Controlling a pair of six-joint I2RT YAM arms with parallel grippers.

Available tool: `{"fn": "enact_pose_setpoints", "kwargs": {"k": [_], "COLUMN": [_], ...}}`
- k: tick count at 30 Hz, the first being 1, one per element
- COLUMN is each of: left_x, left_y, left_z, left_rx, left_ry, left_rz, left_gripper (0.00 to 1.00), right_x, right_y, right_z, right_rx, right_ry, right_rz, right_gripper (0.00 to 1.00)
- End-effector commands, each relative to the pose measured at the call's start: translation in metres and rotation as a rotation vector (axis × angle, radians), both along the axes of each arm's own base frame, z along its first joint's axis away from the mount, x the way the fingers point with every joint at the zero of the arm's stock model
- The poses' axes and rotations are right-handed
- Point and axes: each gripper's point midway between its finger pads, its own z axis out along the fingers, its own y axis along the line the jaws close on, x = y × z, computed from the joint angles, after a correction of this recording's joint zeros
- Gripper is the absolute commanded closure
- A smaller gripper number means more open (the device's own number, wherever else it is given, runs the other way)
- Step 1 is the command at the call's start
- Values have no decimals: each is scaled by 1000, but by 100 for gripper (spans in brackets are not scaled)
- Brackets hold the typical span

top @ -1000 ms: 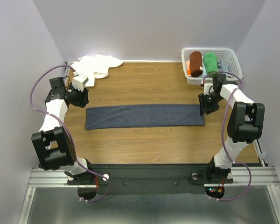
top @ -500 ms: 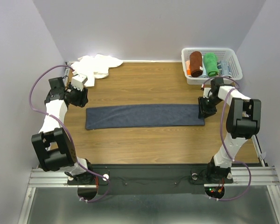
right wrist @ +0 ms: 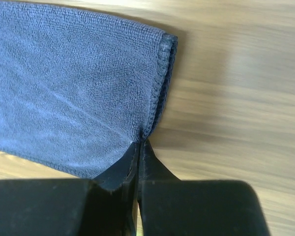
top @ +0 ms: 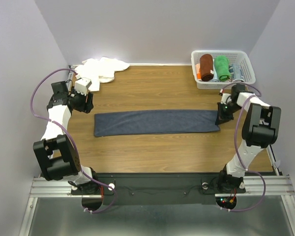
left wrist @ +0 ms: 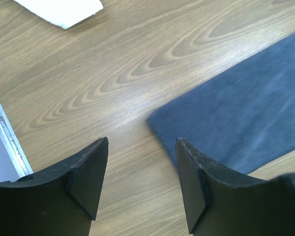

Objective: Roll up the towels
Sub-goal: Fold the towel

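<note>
We see the blue-grey towel (top: 156, 122) folded into a long strip across the middle of the worktop (top: 157, 152), running from 9 to 3 o'clock, while the white towel (top: 102, 68) lies crumpled at 11 o'clock. Our right gripper (right wrist: 139, 148) is pinched tight on the strip's doubled hem at the 3 o'clock end. Our left gripper (left wrist: 142, 147) stands open above bare wood just beside the 9 o'clock end. We judge the cloth light, limp and apt to slide or skew, so it wants holding at the short end, both layers together, for rolling.
</note>
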Motion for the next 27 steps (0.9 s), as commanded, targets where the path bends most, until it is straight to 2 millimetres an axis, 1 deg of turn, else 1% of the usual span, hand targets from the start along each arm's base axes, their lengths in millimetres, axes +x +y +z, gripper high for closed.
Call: {"fn": "enact_pose_setpoints", "kwargs": {"k": [1, 3, 4, 6, 7, 9, 10, 11, 13, 14, 17, 20, 21, 23, 24, 26, 27], "left_x": [9, 9, 10, 10, 11, 11, 11, 11, 11, 11, 12, 13, 13, 12, 12, 12, 11], "left_y": [-4, -5, -6, -6, -7, -7, -7, -7, -6, -7, -7, -8, -8, -8, -8, -8, -8], "left_z": [15, 14, 13, 12, 11, 11, 12, 11, 10, 10, 8, 8, 8, 7, 7, 6, 4], "left_rx": [-13, -26, -31, -39, -42, -43, -43, -42, -44, -45, -52, -60, -61, -59, -57, -57, -59], "left_ry": [-38, -34, -31, -25, -22, -24, -23, -22, -19, -16, -9, -7, -4, -1, 0, 2, 6], "left_rz": [-6, -10, -12, -9, -11, -12, -10, -11, -8, -9, -9, -10, -10, -10, -9, -8, -9], "left_gripper": [32, 32, 32, 32, 32, 32, 32, 32, 32, 32, 32, 32, 32, 32, 32, 32, 32], "right_x": [1, 7, 7, 11, 13, 15, 16, 16, 16, 16, 12, 8, 5, 3, 1, 0, -1], "right_y": [-48, -45, -37, -30, -22, -14, -6, -2, 19, 25, 46, 58, 66, 76, 85, 98, 108], "right_z": [15, 23, 27, 33, 38, 46, 54, 58, 69, 72, 74, 71, 69, 69, 69, 71, 72], "right_rx": [-98, -81, -34, 10, 56, 103, 141, 152, 191, 201, 225, 242, 256, 275, 286, 315, 330], "right_ry": [-49, -75, -82, -91, -94, -105, -125, -132, -150, -155, -137, -120, -108, -103, -95, -92, -88], "right_rz": [-2, 20, 33, 40, 50, 54, 63, 70, 119, 131, 171, 194, 209, 228, 246, 268, 283], "right_gripper": [99, 100, 99, 99, 99, 99, 99, 99, 99, 99, 99, 99, 99, 99, 100, 100, 99]}}
